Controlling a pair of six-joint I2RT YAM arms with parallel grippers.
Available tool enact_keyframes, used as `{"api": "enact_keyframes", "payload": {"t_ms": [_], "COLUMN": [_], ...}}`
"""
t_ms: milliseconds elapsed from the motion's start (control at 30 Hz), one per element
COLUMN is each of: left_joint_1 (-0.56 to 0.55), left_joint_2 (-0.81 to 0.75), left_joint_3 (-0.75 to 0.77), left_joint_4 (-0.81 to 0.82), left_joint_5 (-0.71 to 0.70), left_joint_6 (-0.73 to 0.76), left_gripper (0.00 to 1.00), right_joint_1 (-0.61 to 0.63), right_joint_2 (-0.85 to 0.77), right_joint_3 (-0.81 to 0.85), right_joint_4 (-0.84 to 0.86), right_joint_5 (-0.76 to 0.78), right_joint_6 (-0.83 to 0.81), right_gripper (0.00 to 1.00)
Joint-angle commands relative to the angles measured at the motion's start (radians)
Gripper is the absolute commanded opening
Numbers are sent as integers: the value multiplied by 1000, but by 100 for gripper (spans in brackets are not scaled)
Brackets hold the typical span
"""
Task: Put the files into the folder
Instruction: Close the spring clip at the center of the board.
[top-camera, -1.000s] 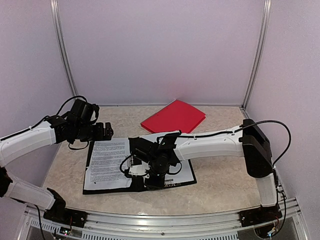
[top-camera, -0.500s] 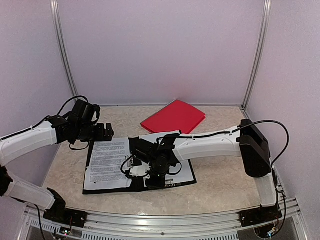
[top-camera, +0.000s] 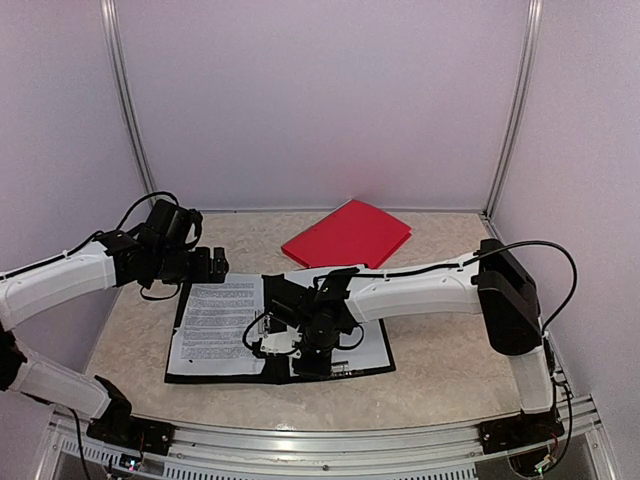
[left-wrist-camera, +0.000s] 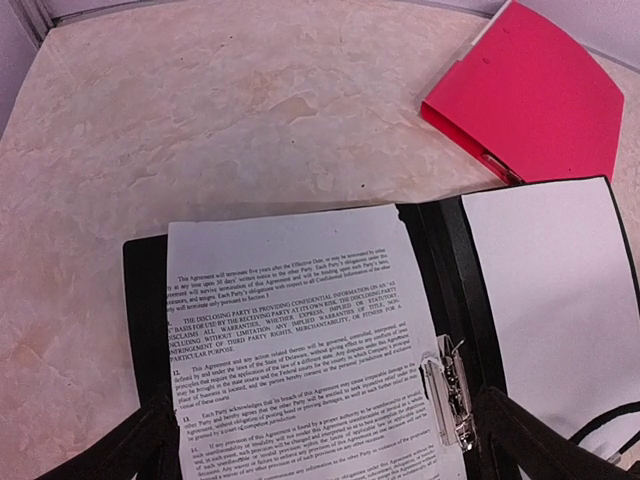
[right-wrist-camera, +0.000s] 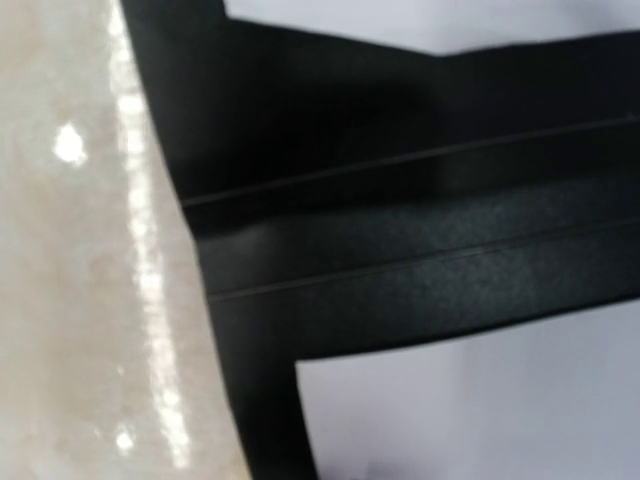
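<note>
A black folder (top-camera: 220, 377) lies open near the table's front edge. A sheet printed with dense text (top-camera: 215, 325) rests on its left half, and a blank white sheet (top-camera: 372, 345) on its right half. The left wrist view shows the printed sheet (left-wrist-camera: 290, 330), the metal clip (left-wrist-camera: 447, 390) at the spine and the blank sheet (left-wrist-camera: 550, 270). My left gripper (top-camera: 218, 265) hovers over the folder's far left edge, jaws wide open and empty. My right gripper (top-camera: 300, 352) is low over the spine (right-wrist-camera: 400, 250) near the front edge. Its fingers are hidden.
A closed red folder (top-camera: 347, 233) lies at the back of the table, just beyond the black one, also seen as the red folder (left-wrist-camera: 530, 95) from the left wrist. Walls and metal posts close in the table on three sides.
My left gripper has stayed still over the folder's far edge. The right arm has stayed low over the spine, barely shifting.
</note>
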Motion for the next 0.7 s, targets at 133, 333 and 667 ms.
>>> {"api": "enact_keyframes", "payload": {"t_ms": [133, 333, 667], "left_joint_1": [-11, -13, -19], "left_joint_2": [26, 40, 48], "left_joint_3": [32, 37, 45], "left_joint_4": [-11, -13, -20], "left_joint_5": [-2, -4, -6], "left_joint_6": [13, 13, 13], "left_gripper": [99, 99, 99], "right_joint_1": [-11, -11, -11], "right_joint_2": [-74, -117, -179], "right_joint_3": [-40, -62, -121], "right_joint_4": [-21, -13, 4], "right_joint_5": [42, 48, 64], "right_joint_6": [16, 28, 48], "right_gripper": [7, 7, 7]}}
